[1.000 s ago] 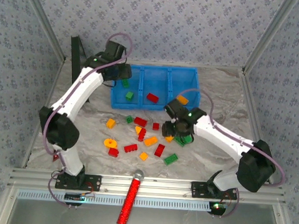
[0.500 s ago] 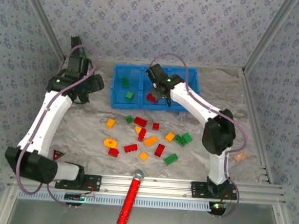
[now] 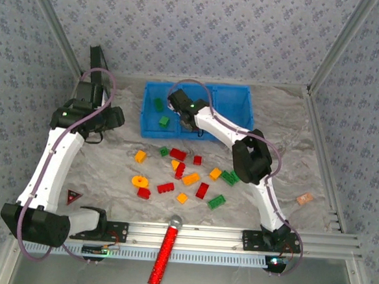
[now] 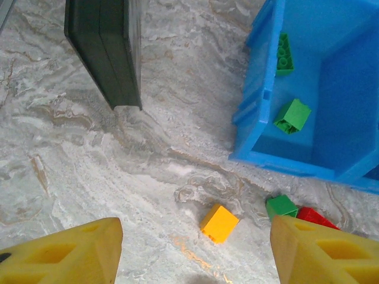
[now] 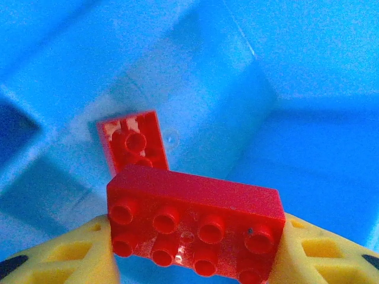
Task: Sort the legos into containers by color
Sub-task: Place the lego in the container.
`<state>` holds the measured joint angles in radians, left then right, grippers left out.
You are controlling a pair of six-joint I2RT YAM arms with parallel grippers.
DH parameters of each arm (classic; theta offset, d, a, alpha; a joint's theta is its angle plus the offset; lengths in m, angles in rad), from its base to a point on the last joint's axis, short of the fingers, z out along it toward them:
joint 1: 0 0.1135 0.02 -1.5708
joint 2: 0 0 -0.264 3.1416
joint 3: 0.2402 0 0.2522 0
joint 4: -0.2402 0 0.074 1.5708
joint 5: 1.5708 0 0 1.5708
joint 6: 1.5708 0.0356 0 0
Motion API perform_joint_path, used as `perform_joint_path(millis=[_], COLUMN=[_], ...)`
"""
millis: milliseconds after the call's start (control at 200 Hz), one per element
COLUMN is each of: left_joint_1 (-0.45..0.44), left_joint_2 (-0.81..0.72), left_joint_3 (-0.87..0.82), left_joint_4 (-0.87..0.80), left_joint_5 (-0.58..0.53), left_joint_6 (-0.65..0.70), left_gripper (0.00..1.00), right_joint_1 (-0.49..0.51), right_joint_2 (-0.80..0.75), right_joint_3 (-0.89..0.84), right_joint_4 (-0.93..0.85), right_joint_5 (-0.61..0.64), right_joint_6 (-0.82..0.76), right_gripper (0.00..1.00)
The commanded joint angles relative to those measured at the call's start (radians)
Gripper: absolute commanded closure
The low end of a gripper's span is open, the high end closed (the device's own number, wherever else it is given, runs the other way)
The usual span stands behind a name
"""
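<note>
The left arm (image 3: 55, 162) leaves its base at the near edge, folds back at a low elbow by the near-left corner, and runs its white forearm away toward the far left, where the wrist turns rightward. The left fingers (image 4: 65, 254) are spread apart with nothing between them. They are held above the marbled surface (image 3: 109, 169), between the black panel (image 4: 106, 47) standing at the far left and the blue tray (image 3: 234, 109). Below them an orange brick (image 4: 219, 223) lies on the surface, with a green brick (image 4: 281, 205) close to the tray's near-left corner.

The tray's left compartment holds two green legos (image 3: 158, 105). In front of the tray the unsorted legos (image 3: 191, 178) lie scattered in red, green and orange, a yellow ring (image 3: 139, 181) among them on the left. A red glittery cylinder (image 3: 163, 257) lies across the rail at the near edge.

The right arm (image 3: 264, 193) climbs from its base at the near right to an elbow raised over the right end of the scatter. From there its forearm stretches away and leftward across the tray. The right fingers (image 5: 59, 254) are clamped on a held red brick (image 5: 195, 213), a two-by-four with its studs toward the wrist camera. It hangs above the middle compartment, where a second red brick (image 5: 133, 142) lies on the blue floor.
</note>
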<state>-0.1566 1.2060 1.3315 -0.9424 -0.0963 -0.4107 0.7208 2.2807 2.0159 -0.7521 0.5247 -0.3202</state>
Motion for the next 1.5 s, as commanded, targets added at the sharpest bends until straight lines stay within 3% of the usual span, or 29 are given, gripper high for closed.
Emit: perform_joint_path(millis=[0,275,770,1119,1319,1494], left_joint_1=[0.012,0.019,0.028,0.026,0.027,0.025], left_joint_2=[0.008,0.004,0.003,-0.061,-0.114,-0.122], left_joint_3=[0.0,0.015,0.054,-0.024,-0.09,-0.116], left_joint_4=[-0.015,-0.037,-0.07,-0.072,-0.067,-0.071], left_joint_5=[0.009,-0.001,0.01,0.016,0.033,0.047], left_joint_6=[0.027,0.036,0.042,0.044,0.048,0.069], left_gripper=[0.33,0.32,0.31,0.31,0.31,0.31], right_joint_1=[-0.004,-0.024,-0.042,-0.055,-0.081,-0.103], right_joint_2=[0.04,0.079,0.032,-0.098,-0.27,-0.468], right_joint_3=[0.071,0.111,0.124,0.093,-0.087,-0.423], right_joint_4=[-0.023,-0.093,-0.118,-0.167,-0.205,-0.107], right_joint_5=[0.005,-0.118,-0.168,-0.236,-0.378,-0.488], right_joint_6=[-0.073,-0.075,-0.1,0.017,0.287,0.484], right_gripper=[0.5,0.4,0.22,0.23,0.25,0.26])
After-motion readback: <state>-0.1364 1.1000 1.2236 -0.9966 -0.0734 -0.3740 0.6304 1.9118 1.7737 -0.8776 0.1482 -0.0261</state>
